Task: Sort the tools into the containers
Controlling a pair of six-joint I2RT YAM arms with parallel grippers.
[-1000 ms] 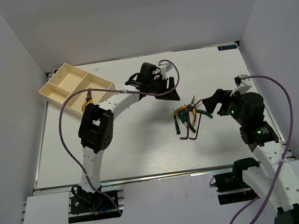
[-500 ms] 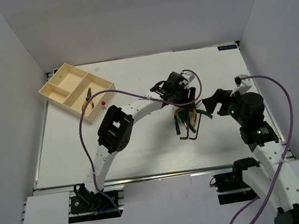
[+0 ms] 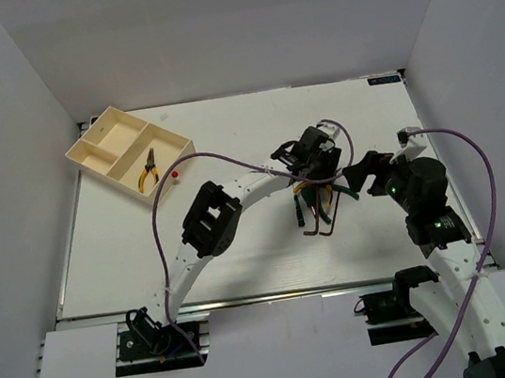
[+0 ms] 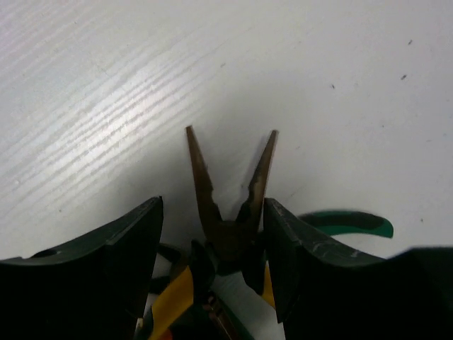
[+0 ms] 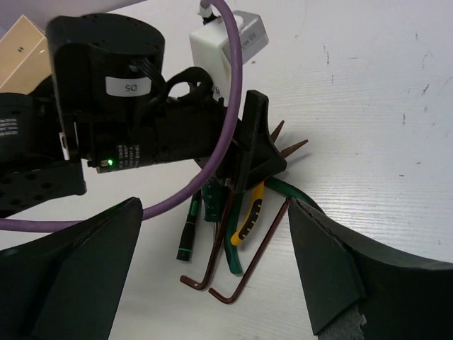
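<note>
A pile of tools lies right of the table's centre: yellow-handled pliers (image 5: 249, 219), green-handled pliers (image 5: 301, 195), a thin green-handled screwdriver (image 5: 188, 230) and two dark hex keys (image 5: 212, 263). My left gripper (image 3: 316, 166) is down on the pile. In the left wrist view its open fingers (image 4: 106, 255) straddle the head of the yellow-handled pliers (image 4: 228, 234), with a gap on the left side. My right gripper (image 3: 364, 172) is open and empty, just right of the pile. The cream tray (image 3: 110, 139) at the far left holds another pair of yellow pliers (image 3: 146, 170).
A tiny red knob (image 3: 174, 175) lies at the tray's near corner. The left arm's purple cable (image 5: 212, 152) hangs over the pile. White walls close in the table on three sides.
My left gripper has moved a little to the right and come down over the pliers. The right arm has not moved.
</note>
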